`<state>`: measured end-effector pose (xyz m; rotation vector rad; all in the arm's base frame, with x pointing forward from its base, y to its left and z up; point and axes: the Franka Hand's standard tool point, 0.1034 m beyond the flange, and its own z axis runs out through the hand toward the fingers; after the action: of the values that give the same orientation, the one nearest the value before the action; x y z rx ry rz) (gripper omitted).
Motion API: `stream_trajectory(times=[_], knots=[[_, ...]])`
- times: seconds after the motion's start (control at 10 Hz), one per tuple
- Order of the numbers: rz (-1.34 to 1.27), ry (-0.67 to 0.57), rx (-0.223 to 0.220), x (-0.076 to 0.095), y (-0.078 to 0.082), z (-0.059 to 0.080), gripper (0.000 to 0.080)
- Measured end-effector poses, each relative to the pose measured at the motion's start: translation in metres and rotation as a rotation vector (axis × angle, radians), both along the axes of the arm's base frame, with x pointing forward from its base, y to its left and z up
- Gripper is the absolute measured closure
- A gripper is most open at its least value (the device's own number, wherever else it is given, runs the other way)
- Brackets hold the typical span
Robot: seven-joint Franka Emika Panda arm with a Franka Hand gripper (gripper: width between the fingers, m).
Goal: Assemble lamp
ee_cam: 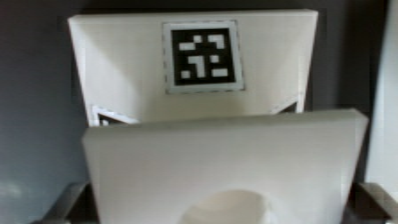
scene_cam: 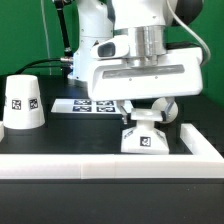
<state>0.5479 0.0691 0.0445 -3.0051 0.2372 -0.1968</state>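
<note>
Lamp base (scene_cam: 143,138) sits flat on its underside near the table's front edge, toward the exterior view's right corner. It is tucked just inside the white rail (scene_cam: 100,157) that runs along that edge. One tagged face points at the exterior camera and another shows in the wrist view (ee_cam: 205,55). It looks squat and I can't read a clear long axis.

Behind it is a rounded white form (scene_cam: 167,106) showing on the right side of the hand. I take it for the bulb, lying on the table.

Gripper (scene_cam: 146,112) is straight over it, pointing down. Jaws are clamped on the base.

Shade (scene_cam: 22,103) stands well apart near the exterior view's left edge, wide mouth down, axis vertical. Marker board (scene_cam: 95,104) lies flat behind, mid-table.

Step, as I read it, is moving the base into the rail's right corner. Next move needs the base slid right into the rail's corner, then let go. The bulb and then the shade go on after that.
</note>
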Motion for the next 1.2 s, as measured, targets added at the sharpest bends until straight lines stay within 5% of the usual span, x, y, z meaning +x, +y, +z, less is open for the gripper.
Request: stream_trajectory(times=[0.6, 0.9, 1.2], knots=[[0.015, -0.004, -0.002, 0.001, 0.003, 0.000, 0.0264], [0.101, -0.074, -0.010, 0.023, 0.024, 0.000, 0.0264], [0.186, -0.115, -0.020, 0.046, 0.028, 0.001, 0.0264]])
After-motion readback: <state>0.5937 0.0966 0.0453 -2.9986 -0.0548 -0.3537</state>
